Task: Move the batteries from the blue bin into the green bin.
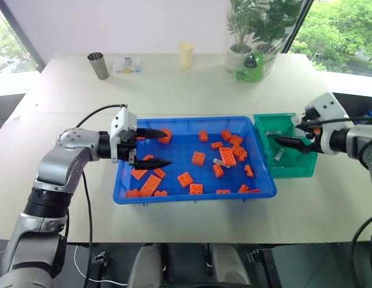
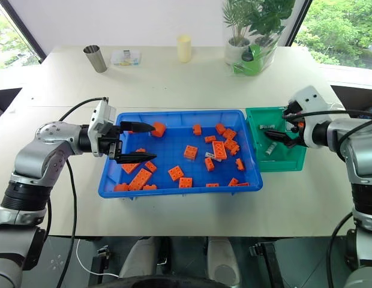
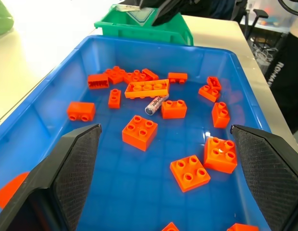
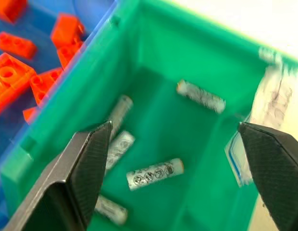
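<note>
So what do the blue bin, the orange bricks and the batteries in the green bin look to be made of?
The wide shallow blue bin looks like glossy moulded plastic, with light sheen on its floor. The orange studded toy bricks look like hard, smooth plastic with crisp moulded studs. The small silver-grey cylindrical batteries look metal-cased under a printed wrap, probably. The small deep green bin appears to be duller plastic.

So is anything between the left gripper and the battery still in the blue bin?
Partly. Orange bricks lie across the blue bin floor between the open left gripper and the battery, and one brick touches its side. Its top looks uncovered.
</note>
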